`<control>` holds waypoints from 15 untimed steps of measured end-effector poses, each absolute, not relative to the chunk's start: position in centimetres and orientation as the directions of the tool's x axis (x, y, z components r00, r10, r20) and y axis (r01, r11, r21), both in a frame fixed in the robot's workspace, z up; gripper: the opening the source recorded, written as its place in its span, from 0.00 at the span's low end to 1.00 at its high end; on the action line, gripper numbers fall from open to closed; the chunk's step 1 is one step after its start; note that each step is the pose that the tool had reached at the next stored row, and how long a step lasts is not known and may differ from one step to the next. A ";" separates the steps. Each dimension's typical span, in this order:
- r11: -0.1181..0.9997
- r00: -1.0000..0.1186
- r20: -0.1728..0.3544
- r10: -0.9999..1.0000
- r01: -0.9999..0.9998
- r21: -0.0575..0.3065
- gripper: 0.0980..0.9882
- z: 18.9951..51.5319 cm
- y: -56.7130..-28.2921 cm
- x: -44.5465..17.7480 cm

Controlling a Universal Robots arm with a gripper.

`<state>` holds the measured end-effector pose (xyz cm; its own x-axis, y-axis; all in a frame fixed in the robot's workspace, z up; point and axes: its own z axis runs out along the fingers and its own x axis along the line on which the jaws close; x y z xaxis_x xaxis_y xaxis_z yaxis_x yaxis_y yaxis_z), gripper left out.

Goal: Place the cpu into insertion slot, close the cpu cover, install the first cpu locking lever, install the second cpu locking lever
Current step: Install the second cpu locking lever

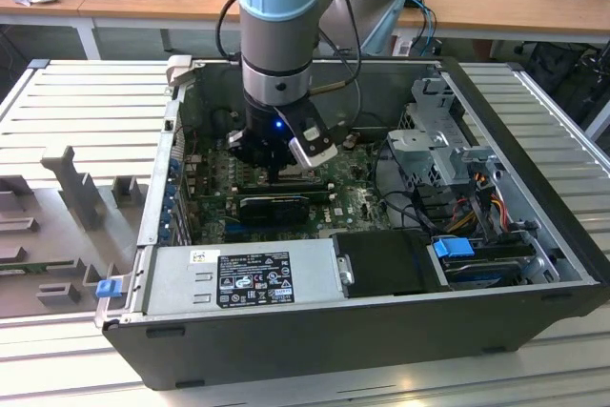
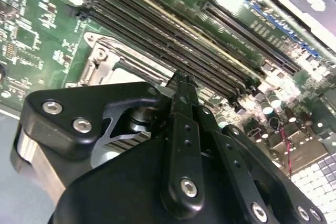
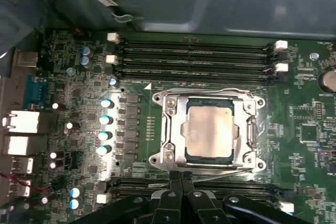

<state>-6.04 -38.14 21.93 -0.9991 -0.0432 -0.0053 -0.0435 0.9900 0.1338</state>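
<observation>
In the first wrist view the cpu (image 3: 210,132) lies flat in the insertion slot (image 3: 168,159), its pale metal face showing through the window of the cpu cover (image 3: 176,129). The cover lies down over it. A thin wire lever (image 3: 251,132) runs along one side of the socket. My gripper (image 3: 181,178) is shut, its two black fingertips pressed together at the socket's edge, with nothing visible between them. The second wrist view shows the fingers (image 2: 181,85) from behind, beside a silver corner of the insertion slot (image 2: 100,59). In the exterior view the gripper (image 1: 276,173) is low inside the computer case.
Long black memory slots (image 3: 194,56) flank the socket on both sides. A row of silver capacitors (image 3: 105,124) stands beside it. The case wall (image 1: 315,69), power supply (image 1: 248,278) and drive cage (image 1: 438,145) enclose the board.
</observation>
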 end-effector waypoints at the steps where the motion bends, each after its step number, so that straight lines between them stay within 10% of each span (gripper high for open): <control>1: 0.989 -0.999 -0.006 -0.046 -0.046 0.142 0.01 21.9 -38.3 -6.3; 15: 0.971 -0.998 -0.012 -0.056 -0.057 0.232 0.01 20.7 -39.9 -7.1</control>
<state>-7.12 -39.85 20.71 -0.9984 -0.0557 -0.0118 -0.0569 0.9711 0.2318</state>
